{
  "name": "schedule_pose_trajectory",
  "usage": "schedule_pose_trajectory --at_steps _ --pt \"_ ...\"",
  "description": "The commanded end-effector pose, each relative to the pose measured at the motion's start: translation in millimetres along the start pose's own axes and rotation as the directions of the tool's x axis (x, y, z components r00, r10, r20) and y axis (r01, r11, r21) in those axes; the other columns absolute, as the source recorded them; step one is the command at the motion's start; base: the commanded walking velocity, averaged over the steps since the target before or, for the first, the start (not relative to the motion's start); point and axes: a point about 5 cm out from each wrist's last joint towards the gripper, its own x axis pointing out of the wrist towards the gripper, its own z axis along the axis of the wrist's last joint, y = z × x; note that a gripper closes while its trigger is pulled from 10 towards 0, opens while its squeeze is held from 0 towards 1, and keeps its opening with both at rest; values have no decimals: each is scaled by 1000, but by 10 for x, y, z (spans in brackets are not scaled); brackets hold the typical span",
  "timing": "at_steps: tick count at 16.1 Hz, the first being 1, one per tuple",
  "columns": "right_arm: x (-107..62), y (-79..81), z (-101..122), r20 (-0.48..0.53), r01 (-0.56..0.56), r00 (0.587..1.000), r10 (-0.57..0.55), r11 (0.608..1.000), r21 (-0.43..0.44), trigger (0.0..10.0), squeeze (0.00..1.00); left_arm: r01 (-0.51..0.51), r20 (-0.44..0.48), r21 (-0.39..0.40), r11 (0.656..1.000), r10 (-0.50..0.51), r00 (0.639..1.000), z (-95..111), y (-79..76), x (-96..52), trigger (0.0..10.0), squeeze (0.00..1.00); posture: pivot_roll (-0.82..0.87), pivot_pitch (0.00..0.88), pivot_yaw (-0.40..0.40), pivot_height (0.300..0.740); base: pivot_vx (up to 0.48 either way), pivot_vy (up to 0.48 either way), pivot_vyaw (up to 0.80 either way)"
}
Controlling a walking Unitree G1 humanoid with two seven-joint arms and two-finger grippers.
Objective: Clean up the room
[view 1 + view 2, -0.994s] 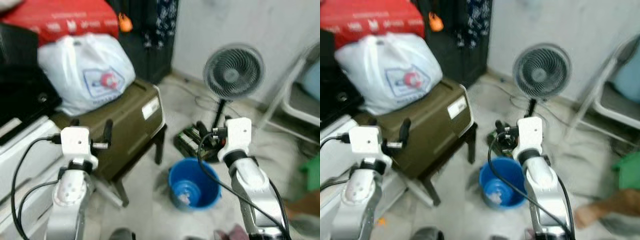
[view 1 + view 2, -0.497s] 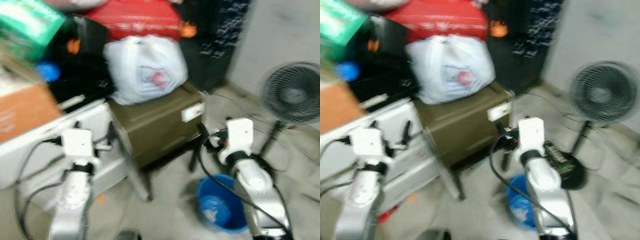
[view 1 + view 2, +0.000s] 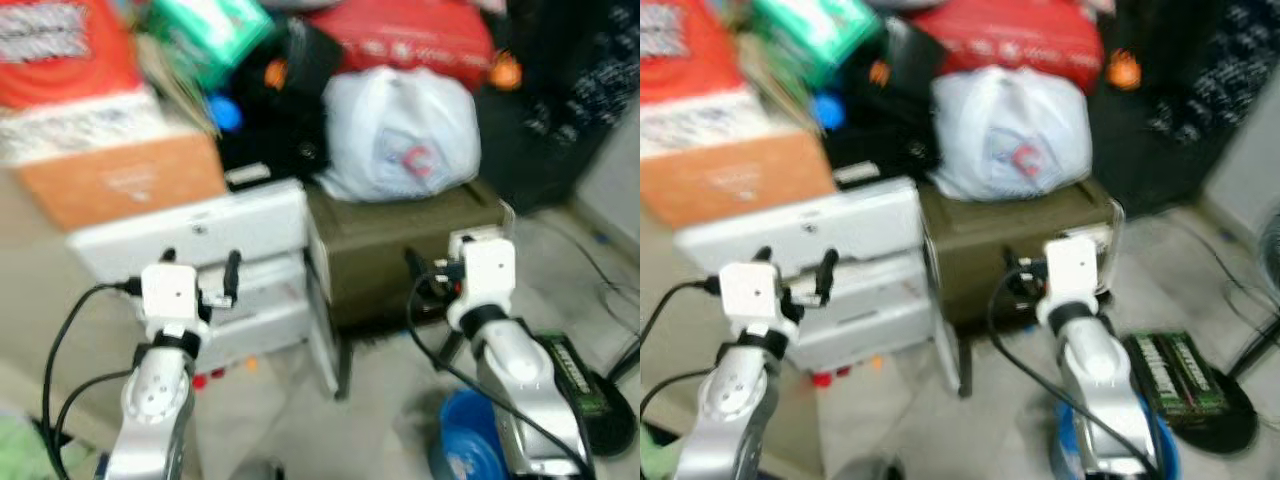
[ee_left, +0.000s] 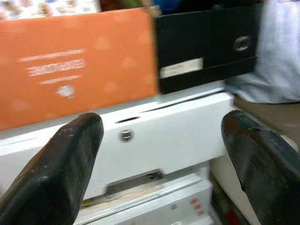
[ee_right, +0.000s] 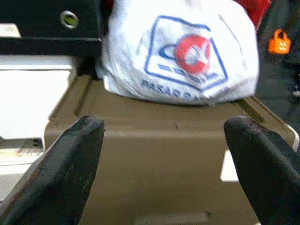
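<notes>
Both arms are raised in front of a pile of stored things. My left gripper is open, facing a white drawer unit with an orange box on top. My right gripper is open too, close to an olive-brown case, apart from it. A white plastic bag with a red and blue logo rests on that case. Nothing is between either pair of fingers.
A red bag, a green pack and a black box are stacked behind. On the floor by my right arm stand a blue bucket and a green-and-black flat object. Cables cross the floor at the right.
The whole view has swung left: the fan left the picture, and the white drawer unit and orange box came in. Both grippers stay open and raised.
</notes>
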Motion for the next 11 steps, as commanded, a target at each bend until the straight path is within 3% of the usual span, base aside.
schedule_pose_trajectory --at_steps 1,3,6,11 --pt "18 37 4 0 -7 1000 7 1000 15 10000 0 -14 1 15 1000 14 1000 15 44 4 10000 0 -86 0 -10 740 0 0 800" --pt "19 51 -4 0 -2 1000 2 999 42 10000 0 23 5 0 1000 -23 1000 24 11 9 10000 0 -87 0 -8 740 0 0 750" --pt "23 33 0 3 3 1000 -3 999 40 10000 0 84 27 -14 996 -83 996 56 -41 -3 10000 0 -87 0 -7 740 0 0 0" --pt "27 38 -16 -11 7 1000 -6 998 60 10000 0 111 36 -25 994 -110 993 68 -61 -10 10000 0 -88 0 -9 740 338 0 0"
